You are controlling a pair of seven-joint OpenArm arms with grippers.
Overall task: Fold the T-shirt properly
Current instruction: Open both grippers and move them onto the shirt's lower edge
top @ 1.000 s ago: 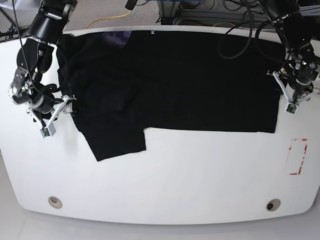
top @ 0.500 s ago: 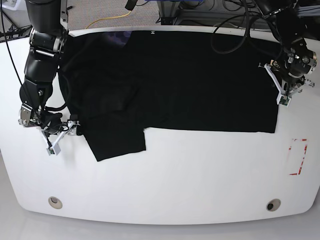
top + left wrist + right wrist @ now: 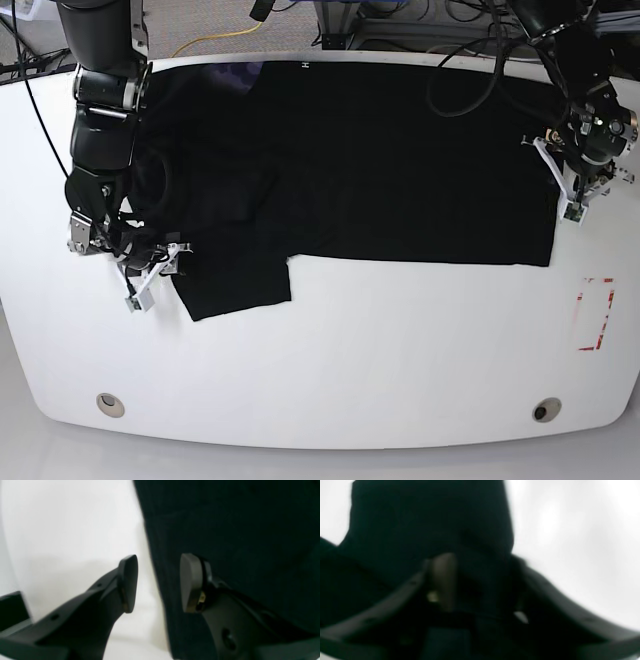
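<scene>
**Soft black shirt lay across the far half of the surface, both arms at its side edges**

The T-shirt point(image 3: 360, 160) lay spread over the far part of the white surface point(image 3: 330, 370), its long axis running side to side in the base view. A small white neck label sat at the far edge, and one flap, probably a sleeve, hung toward the near side at that view's left. Only plain black cloth showed, apart from a purple patch at the far left corner.

It looked light, limp and thin: it would drape and wrinkle rather than keep a shape, and a single-layer pinch might slip or drag the rest. Hems and corners seemed the best places to take hold, lifting two matching points together so that a fold stays straight.

The left gripper point(image 3: 157, 582) stood at the shirt's edge on the base view's right. Its fingers point(image 3: 128, 582) were parted, one over bare surface and one over the cloth, with the hem running between them and nothing clamped.

The right gripper point(image 3: 480, 585) was at the sleeve flap on the base view's left. Its wrist view was blurred and dark; cloth filled the space between the fingers, but whether they had pinched it I could not tell.
</scene>
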